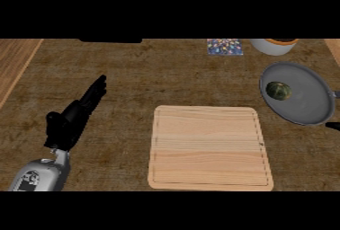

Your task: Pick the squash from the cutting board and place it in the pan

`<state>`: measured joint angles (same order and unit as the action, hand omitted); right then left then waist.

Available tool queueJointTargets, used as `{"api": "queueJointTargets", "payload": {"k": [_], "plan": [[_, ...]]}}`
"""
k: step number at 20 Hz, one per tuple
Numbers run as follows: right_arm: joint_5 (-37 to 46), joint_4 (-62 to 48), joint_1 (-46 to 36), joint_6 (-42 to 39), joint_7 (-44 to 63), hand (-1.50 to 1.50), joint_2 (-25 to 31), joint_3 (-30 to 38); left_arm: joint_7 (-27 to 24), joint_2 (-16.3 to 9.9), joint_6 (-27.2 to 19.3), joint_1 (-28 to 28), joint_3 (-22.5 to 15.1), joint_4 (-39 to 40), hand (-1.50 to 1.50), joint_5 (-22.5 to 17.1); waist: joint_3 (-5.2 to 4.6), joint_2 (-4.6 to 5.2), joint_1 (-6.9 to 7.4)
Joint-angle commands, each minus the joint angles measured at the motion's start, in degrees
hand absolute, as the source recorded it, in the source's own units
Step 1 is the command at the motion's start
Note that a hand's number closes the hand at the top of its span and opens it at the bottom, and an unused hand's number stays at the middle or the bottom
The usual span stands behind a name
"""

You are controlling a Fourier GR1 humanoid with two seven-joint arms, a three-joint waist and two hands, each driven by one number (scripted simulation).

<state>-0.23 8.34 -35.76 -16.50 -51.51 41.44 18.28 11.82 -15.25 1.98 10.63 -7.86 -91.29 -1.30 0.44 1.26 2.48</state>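
One squash [278, 90] sits in the pan [312, 105] by the counter's right edge; left hand [74, 117] open, far left.

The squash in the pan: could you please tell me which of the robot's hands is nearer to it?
The left hand is far to the left of the squash in the pan, beyond the cutting board. The right hand is partly in view at the right edge, and is nearer to the squash.
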Motion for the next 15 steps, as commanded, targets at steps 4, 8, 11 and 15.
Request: {"api": "queueJointTargets", "payload": {"k": [4, 8, 11, 15], "plan": [[-0.9, 1.1, 5.9, -7.8, -9.0, -1.50, 0.3, 0.9, 2.6, 0.1, -0.1, 1.8, 1.0, -0.7, 0.00, -0.1, -0.01, -0.33, -0.79], [-0.7, 2.1, 7.9, -7.4, -10.4, -1.50, -0.5, 0.7, 1.0, 1.4, -1.3, 0.3, -0.2, 0.7, 0.00, 1.9, -0.01, -0.34, -0.74], [-0.9, 3.3, 12.5, -7.0, -14.6, -1.50, -2.3, 0.9, -1.1, 1.2, -0.7, -1.6, 0.0, 0.3, 0.00, 1.8, -0.06, -0.59, -1.27], [-0.6, 3.9, 14.4, -6.0, -14.5, -1.50, -2.0, 0.7, -0.8, 0.4, 0.2, -4.2, 0.0, -2.0, 0.00, 1.9, -0.14, -0.80, -1.18]]}}
